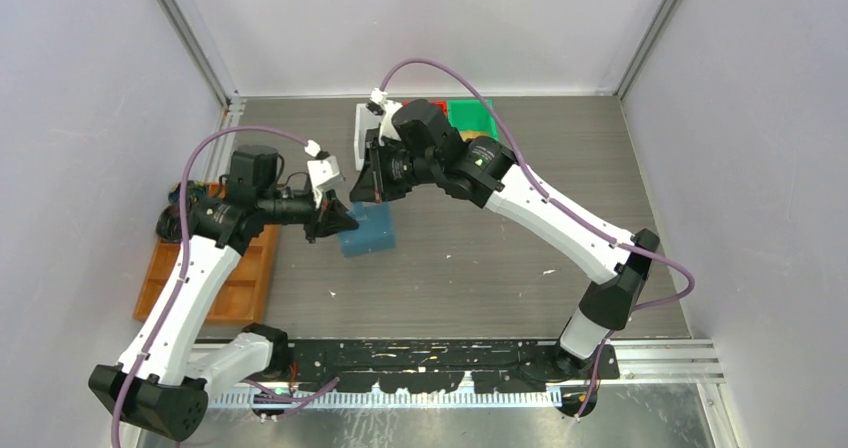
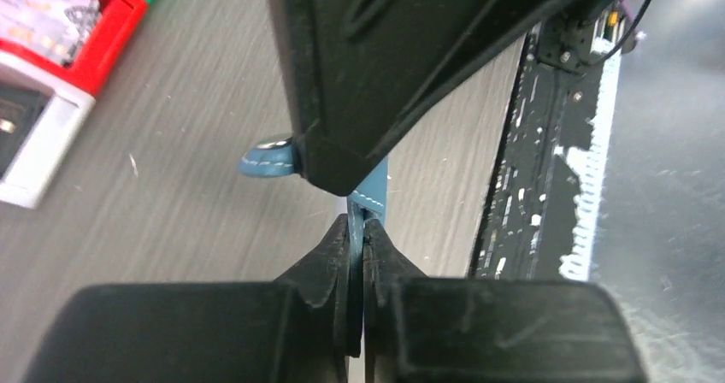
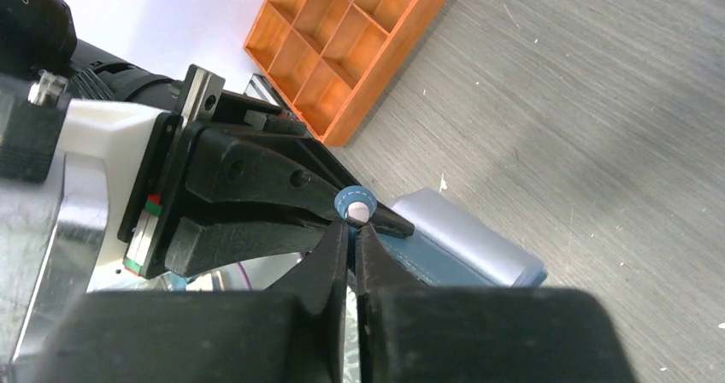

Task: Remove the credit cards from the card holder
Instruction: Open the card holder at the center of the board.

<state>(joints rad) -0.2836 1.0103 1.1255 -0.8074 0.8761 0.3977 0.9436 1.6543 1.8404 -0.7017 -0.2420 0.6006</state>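
Observation:
The blue card holder (image 1: 366, 232) is held up above mid-table between both grippers, its paler blue face (image 3: 479, 233) turned up. My left gripper (image 2: 360, 226) is shut on a stitched blue edge of the holder (image 2: 374, 191). My right gripper (image 3: 351, 229) is shut on the holder's tab just below its snap button (image 3: 356, 205). In the top view the left gripper (image 1: 340, 220) meets the holder from the left and the right gripper (image 1: 373, 194) from above. Crinkled clear plastic packets lie in the red bin (image 2: 115, 28). No card shows in the holder itself.
An orange-brown compartment tray (image 1: 215, 290) lies at the left edge under the left arm. White (image 1: 361, 128), red (image 1: 438, 105) and green (image 1: 470, 116) bins stand at the back, behind the right arm. The white bin (image 2: 38, 156) holds something dark.

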